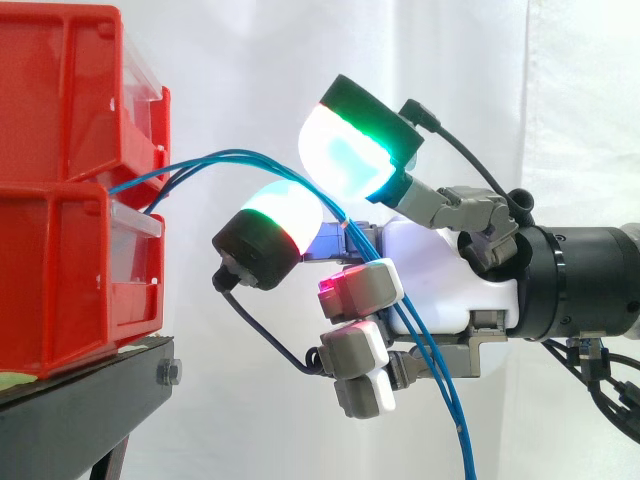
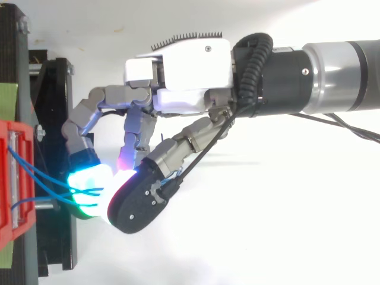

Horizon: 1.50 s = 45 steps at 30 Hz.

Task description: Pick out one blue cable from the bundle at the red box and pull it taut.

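Several blue cables (image 1: 200, 160) leave the gap between the stacked red bins (image 1: 60, 270) in the side view. They rise in a loose arch to the right of the bins and pass between two glowing pads (image 1: 350, 150) of the hand (image 1: 440, 270), whose curled fingers pinch them. The strands then drop below the palm. From above, the blue cables (image 2: 41, 175) run from the red bins (image 2: 9, 178) into the pads (image 2: 89, 184), which are pressed together near the bins.

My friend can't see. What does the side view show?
A robot hand pinches blue cables between its glowing pads. The cables arch over from red bins on the left, then hang down past the hand.
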Each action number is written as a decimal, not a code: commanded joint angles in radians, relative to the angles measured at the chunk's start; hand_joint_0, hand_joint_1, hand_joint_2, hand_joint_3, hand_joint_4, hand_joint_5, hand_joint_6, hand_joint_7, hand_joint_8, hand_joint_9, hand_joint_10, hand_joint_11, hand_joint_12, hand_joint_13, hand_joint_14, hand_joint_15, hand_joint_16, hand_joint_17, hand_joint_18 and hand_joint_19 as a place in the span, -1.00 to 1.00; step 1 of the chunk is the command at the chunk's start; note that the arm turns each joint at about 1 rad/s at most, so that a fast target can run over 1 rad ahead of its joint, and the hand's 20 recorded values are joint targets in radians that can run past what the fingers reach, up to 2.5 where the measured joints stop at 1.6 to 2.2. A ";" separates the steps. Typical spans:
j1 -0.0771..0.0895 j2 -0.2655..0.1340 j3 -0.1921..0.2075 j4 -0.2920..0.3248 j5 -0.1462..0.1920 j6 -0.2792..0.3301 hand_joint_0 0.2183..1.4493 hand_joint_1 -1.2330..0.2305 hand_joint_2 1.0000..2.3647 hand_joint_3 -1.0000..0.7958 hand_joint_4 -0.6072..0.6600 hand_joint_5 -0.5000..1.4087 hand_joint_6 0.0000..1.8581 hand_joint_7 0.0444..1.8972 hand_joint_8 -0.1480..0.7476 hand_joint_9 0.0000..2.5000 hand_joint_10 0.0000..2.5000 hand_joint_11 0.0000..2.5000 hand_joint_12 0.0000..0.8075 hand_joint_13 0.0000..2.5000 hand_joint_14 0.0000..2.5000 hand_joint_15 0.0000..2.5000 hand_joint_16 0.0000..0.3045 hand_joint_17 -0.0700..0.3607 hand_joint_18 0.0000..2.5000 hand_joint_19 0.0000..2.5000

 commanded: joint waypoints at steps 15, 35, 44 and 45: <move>0.000 0.001 0.000 0.002 0.000 0.000 -0.05 -0.63 -1.00 -0.44 -0.22 -0.56 0.01 0.25 0.02 0.06 -0.97 -0.27 -0.14 -0.06 -0.98 -0.47 -0.68 -0.16 -0.16 -0.51; 0.000 0.001 0.000 0.002 -0.003 0.000 -0.42 -0.64 -1.00 -0.44 -0.28 -0.54 0.01 0.21 -0.01 0.12 -0.97 -0.27 -0.15 -0.02 -0.98 -0.46 -0.68 -0.17 -0.13 -0.49; -0.002 -0.001 0.000 0.002 -0.006 0.000 -0.56 -0.74 -1.00 -0.44 -0.15 -0.55 -0.01 0.03 0.00 0.07 -0.97 -0.29 -0.09 -0.04 -0.98 -0.46 -0.65 -0.11 -0.12 -0.52; -0.002 0.001 0.000 0.002 -0.006 0.000 -0.55 -0.78 -1.00 -0.44 -0.14 -0.55 -0.01 0.02 -0.04 0.04 -0.97 -0.29 -0.11 -0.06 -0.98 -0.46 -0.65 -0.12 -0.13 -0.52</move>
